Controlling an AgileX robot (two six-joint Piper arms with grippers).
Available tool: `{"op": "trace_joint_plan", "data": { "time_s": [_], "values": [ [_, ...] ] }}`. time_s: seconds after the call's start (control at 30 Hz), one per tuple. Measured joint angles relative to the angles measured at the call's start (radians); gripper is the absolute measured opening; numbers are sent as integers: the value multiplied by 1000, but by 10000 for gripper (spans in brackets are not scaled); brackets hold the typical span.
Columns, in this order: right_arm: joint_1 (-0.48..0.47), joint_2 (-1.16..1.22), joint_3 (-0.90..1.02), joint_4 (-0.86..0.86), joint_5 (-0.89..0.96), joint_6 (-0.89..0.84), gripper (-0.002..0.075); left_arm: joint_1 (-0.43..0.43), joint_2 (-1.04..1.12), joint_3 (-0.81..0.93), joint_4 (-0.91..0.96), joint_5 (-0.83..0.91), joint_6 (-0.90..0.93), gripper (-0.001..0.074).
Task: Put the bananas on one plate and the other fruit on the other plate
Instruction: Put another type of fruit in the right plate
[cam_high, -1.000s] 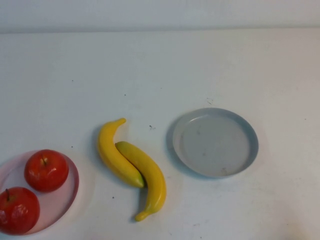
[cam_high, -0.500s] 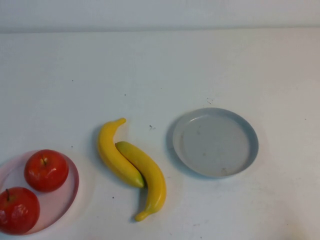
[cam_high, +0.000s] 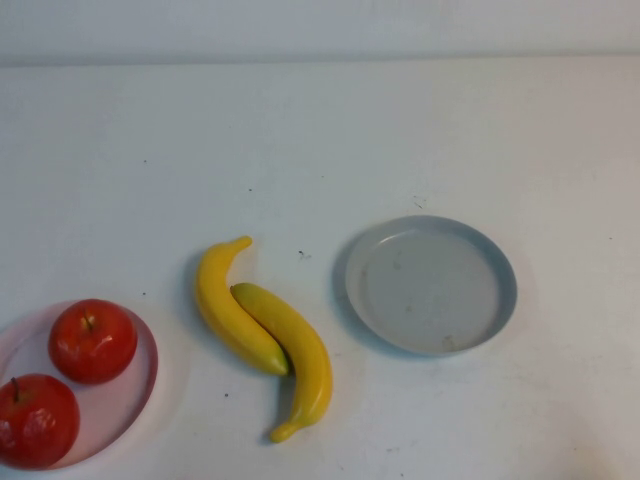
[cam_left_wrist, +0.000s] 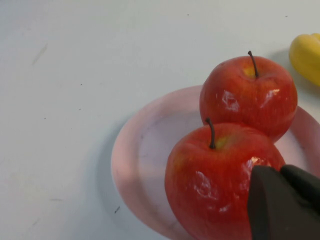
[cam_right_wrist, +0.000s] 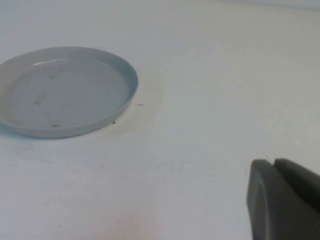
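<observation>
- Already both apples (cam_high: 92, 341) sit on the pink plate (cam_high: 146, 385), sorted.
- Bananas (cam_high: 265, 335) lie crossed on the tabletop (cam_high: 320, 140) beside the empty grey-blue plate (cam_high: 431, 285).
- Left end effector (cam_left_wrist: 283, 202) hangs near the apples, right end effector (cam_right_wrist: 282, 200) well off its plate; grip of either: shut, empty.

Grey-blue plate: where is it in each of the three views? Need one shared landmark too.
High view: grey-blue plate right of centre, empty, right of the bananas.
Left wrist view: not in it; left gripper sits by the apples.
Right wrist view: upper left, well clear of the right gripper.
Shared landmark: the white table.
</observation>
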Motion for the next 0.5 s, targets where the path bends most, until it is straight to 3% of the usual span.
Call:
{"op": "trace_joint_plan", "data": {
  "time_s": [0.17,0.37,0.5],
  "values": [
    [0,0,0,35,-54,0,-17,0,0,0,0,0,0,1],
    [0,0,0,412,-249,0,-17,0,0,0,0,0,0,1],
    [0,0,0,550,-306,0,-17,0,0,0,0,0,0,1]
  ]
}}
